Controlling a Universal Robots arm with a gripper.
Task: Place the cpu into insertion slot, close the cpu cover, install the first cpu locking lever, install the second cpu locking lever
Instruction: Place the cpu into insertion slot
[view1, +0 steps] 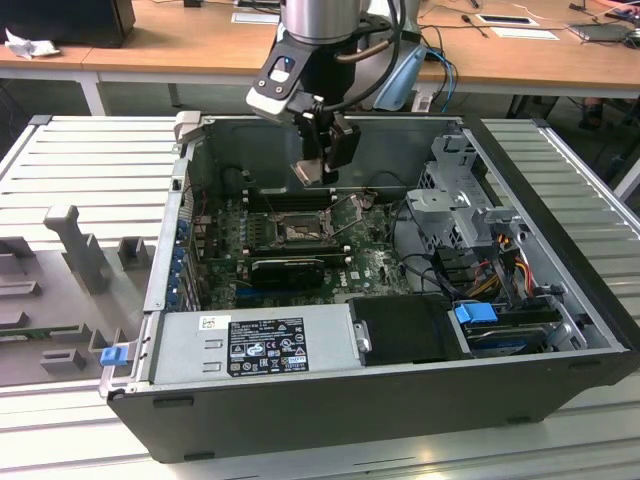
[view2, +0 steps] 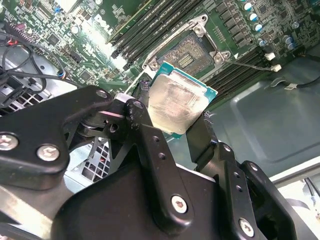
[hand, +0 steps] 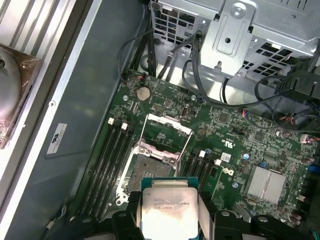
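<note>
The small flat square cpu (view2: 180, 102) with a pale silvery metal top and a teal-green border is held in the air, above the board and clear of it. The black two-fingered gripper (view2: 172, 125) has it: the fingers (view2: 142, 117) press on two opposite edges of the chip, spread no wider than the chip itself. In the first wrist view the cpu (hand: 167, 210) sits between the fingers with its metal top facing the camera, just beside the socket's near edge in the picture.

The insertion slot (hand: 150, 170), a square dark socket with a silvery metal rim, lies bare, with no chip in it. The cpu cover (hand: 172, 125), a thin silvery frame with a large square window, is swung open on the drive cage side of the socket. In the second wrist view a thin metal lever rod (view2: 247, 65) sticks out past the slot (view2: 189, 52).

The socket sits on a green motherboard (hand: 225, 130), with long black memory slots (hand: 107, 160) on both sides. A grey perforated metal drive cage (hand: 250, 30) stands beyond the board.

In the exterior view the gripper (view1: 318, 165) hangs with the chip inside the open black computer case (view1: 300, 410), above the slot (view1: 297, 232) and toward the case's far wall. A silver labelled power supply box (view1: 250, 340) runs along the near wall.
</note>
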